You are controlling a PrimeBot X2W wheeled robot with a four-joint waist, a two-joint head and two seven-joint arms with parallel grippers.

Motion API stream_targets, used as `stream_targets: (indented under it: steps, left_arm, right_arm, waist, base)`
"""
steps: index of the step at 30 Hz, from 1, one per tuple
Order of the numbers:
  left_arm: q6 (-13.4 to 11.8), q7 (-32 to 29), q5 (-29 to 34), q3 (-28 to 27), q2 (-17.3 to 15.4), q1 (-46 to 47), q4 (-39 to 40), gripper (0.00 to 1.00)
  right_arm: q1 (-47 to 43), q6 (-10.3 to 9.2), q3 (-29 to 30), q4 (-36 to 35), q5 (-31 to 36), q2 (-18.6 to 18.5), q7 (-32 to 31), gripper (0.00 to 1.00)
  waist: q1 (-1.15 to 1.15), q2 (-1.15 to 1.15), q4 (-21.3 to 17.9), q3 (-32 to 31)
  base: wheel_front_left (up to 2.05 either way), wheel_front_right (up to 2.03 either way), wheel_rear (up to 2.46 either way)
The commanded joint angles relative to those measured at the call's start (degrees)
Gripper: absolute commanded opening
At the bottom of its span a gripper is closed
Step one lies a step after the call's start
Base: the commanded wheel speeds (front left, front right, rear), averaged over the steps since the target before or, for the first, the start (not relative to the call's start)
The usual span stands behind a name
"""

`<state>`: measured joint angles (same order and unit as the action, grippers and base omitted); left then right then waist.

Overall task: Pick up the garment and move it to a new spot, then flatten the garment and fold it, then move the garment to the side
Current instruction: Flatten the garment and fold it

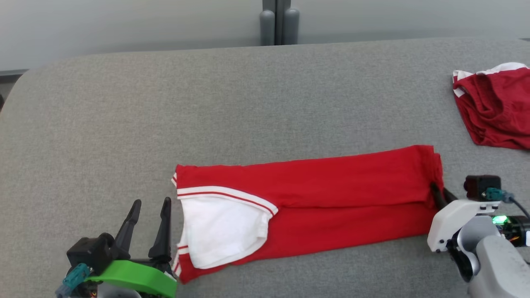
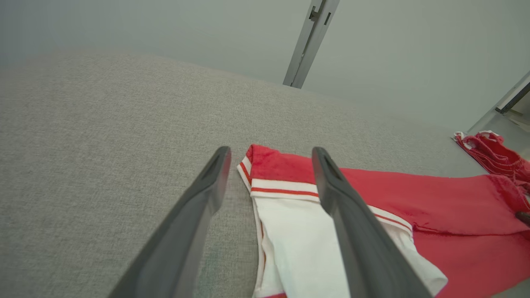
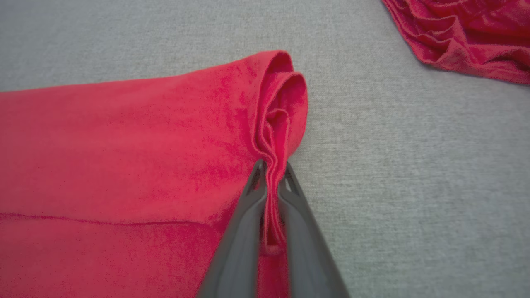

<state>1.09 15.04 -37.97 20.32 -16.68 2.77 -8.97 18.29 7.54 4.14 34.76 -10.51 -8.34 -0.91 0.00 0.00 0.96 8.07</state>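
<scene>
Two pincers stood at opposite ends of a red garment (image 1: 331, 182) that lay folded into a long band on the grey counter (image 1: 207, 103). The band ran parallel to the counter's near edge and lay closer to that edge than to the far one. The right pincer (image 3: 273, 165) was clenched on the garment's right end. Its two dark fingers (image 3: 236, 248) pressed together with a bunched fold of red cloth pinched between them, and the fabric just beyond the tips curled up into a small roll. The left pincer (image 1: 151, 202) was released at the garment's left end, fingers spread and holding nothing, beside the white panel (image 1: 219, 231) with its red-striped trim. Its tips did not touch the counter. A second, darker red garment (image 1: 497, 107) lay crumpled well apart, toward the counter's right side and nearer its far edge.
</scene>
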Motion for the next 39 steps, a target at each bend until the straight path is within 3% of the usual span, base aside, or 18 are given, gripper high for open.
stream_targets:
  steps: [1,12,18,32,39]
  left_arm:
    - [0.34,0.16,0.85,-0.34,0.31,0.76,-0.11,1.0]
    - [1.46,0.16,2.34,-1.38,1.81,1.82,-1.72,1.0]
    - [2.37,0.16,2.9,-1.83,2.5,1.93,-2.72,1.0]
    - [3.72,0.17,3.64,-2.36,3.64,2.11,-4.4,1.0]
    - [4.01,0.17,3.51,-2.79,3.74,1.79,-4.86,1.0]
  right_arm:
    - [0.85,-0.11,0.97,-0.13,0.05,-1.42,0.32,0.0]
    - [-0.01,-0.11,9.44,-5.16,-0.04,-6.87,-2.66,0.0]
    - [-0.99,-0.1,10.96,-9.89,-1.15,-5.23,-5.01,0.0]
    - [-5.74,-0.09,-3.74,-28.19,-11.11,1.61,-14.09,0.0]
    - [-6.58,-0.09,-13.76,-29.96,-14.5,4.43,-14.16,0.0]
  waist:
    - [0.0,0.0,-0.83,-0.29]
    - [0.0,0.0,-3.08,-0.89]
    - [0.0,0.0,-3.36,-1.14]
    - [0.0,0.0,-1.09,-2.38]
    - [0.0,0.0,0.16,-2.73]
  base:
    - [0.0,0.0,0.0]
    - [0.0,0.0,0.0]
    - [0.0,0.0,0.0]
    - [0.0,0.0,0.0]
    - [0.0,0.0,0.0]
